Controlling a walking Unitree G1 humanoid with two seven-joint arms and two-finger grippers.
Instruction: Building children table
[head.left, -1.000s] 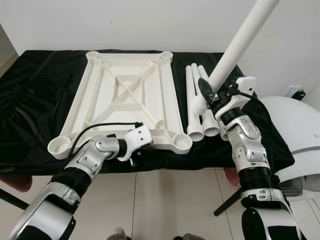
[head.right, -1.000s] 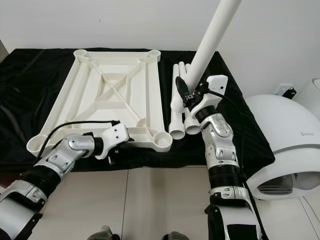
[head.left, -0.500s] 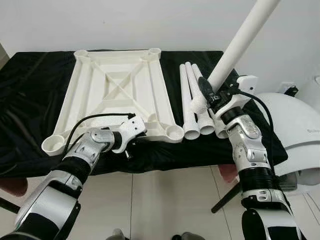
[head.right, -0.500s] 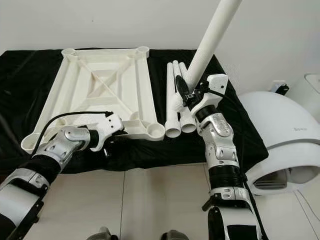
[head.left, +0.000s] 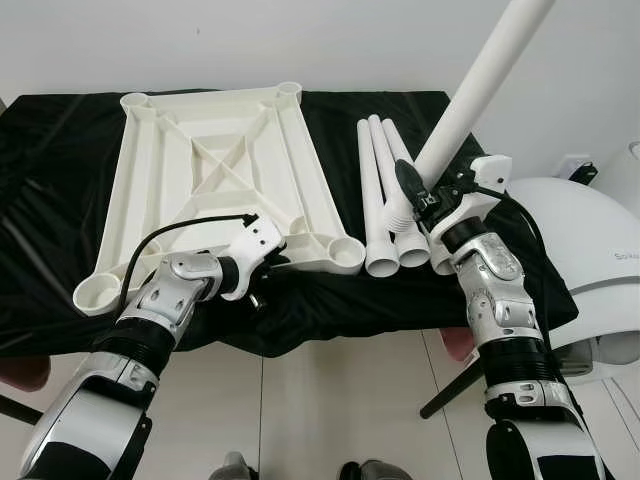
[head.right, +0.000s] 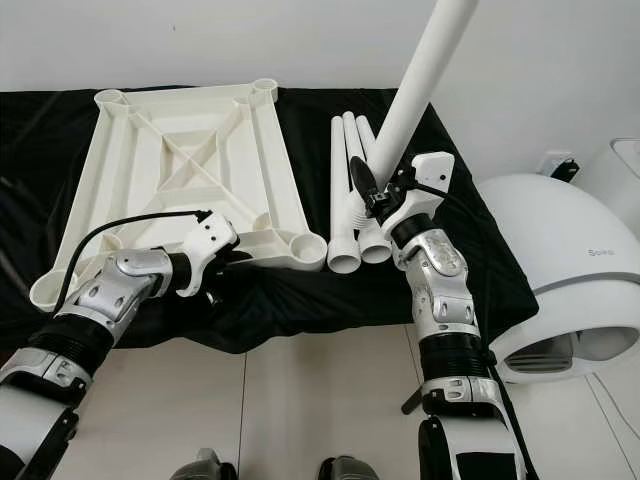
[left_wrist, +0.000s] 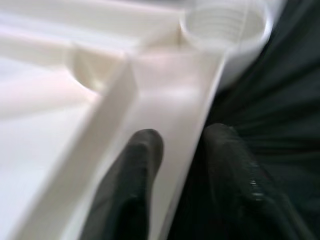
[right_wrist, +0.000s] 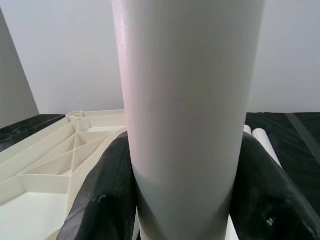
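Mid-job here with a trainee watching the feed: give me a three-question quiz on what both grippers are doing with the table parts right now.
1. True or false: the right gripper holds a white table leg raised at a slant above the black cloth.
2. The left gripper is:
A. hanging idle
B. open around the near edge of the upturned tabletop
C. holding a leg
3. How many loose legs lie on the cloth to the right of the tabletop?

Key:
1. True; its fingers are shut around the leg's lower part.
2. B, close to the near-right corner socket.
3. Three, side by side.
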